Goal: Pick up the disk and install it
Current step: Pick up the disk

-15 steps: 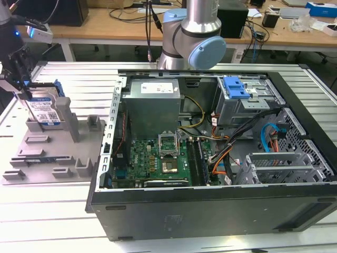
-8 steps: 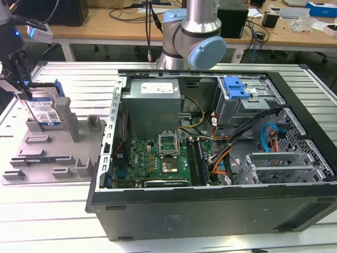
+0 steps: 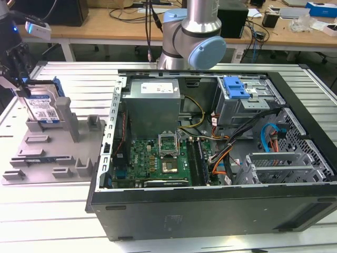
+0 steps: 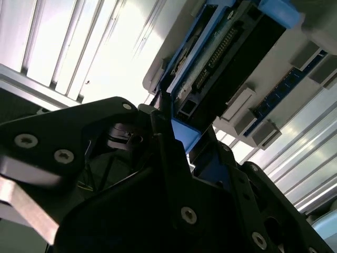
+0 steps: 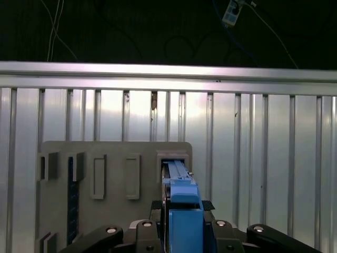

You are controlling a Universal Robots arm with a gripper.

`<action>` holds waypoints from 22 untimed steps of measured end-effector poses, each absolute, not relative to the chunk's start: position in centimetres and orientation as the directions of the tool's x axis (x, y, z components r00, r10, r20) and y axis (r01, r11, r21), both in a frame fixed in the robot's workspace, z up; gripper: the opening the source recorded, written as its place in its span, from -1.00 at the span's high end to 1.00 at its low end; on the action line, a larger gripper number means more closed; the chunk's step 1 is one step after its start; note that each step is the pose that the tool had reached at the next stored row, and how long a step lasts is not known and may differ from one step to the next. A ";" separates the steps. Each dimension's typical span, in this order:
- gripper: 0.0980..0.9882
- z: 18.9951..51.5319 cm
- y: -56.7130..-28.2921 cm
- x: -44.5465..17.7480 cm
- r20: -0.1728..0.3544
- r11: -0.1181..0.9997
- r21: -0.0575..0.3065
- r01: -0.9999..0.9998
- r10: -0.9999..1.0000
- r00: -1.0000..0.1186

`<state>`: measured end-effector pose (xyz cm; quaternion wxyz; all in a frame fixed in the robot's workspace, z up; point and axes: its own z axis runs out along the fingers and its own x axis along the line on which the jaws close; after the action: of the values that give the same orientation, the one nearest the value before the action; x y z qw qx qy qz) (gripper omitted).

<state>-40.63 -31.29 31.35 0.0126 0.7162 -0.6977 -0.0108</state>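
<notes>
The disk (image 3: 45,107), a silver drive with a white-and-blue label in a bright blue frame, stands on edge in a slot of the grey holder block (image 3: 47,153) at the exterior view's left. My gripper (image 3: 23,88) comes down on its top edge. In both wrist views the black fingers sit on either side of the blue frame, shut on it. The disk (image 5: 179,182) runs from my gripper (image 5: 181,211) into the holder (image 5: 110,153). The second wrist view shows the disk's dark connector edge (image 4: 226,58) beyond my gripper (image 4: 181,139).
An open computer case (image 3: 210,203) lies at the exterior view's right, with a motherboard (image 3: 158,161), cables and a blue drive-bay clip (image 3: 235,88) at its far corner. The arm's base (image 3: 192,37) rises behind it. Everything rests on a slatted aluminium table (image 3: 47,211).
</notes>
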 end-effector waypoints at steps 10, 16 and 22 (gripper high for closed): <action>0.39 35.1 -31.3 -40.6 0.002 -0.026 0.033 -0.999 -1.000 0.026; 0.39 37.0 -31.3 -40.6 0.002 -0.026 0.033 -0.999 -1.000 0.026; 0.39 39.7 -31.3 -40.6 0.002 -0.026 0.033 -0.999 -1.000 0.026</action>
<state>-40.58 -31.31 39.65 0.0126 0.7162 -0.6977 -0.0108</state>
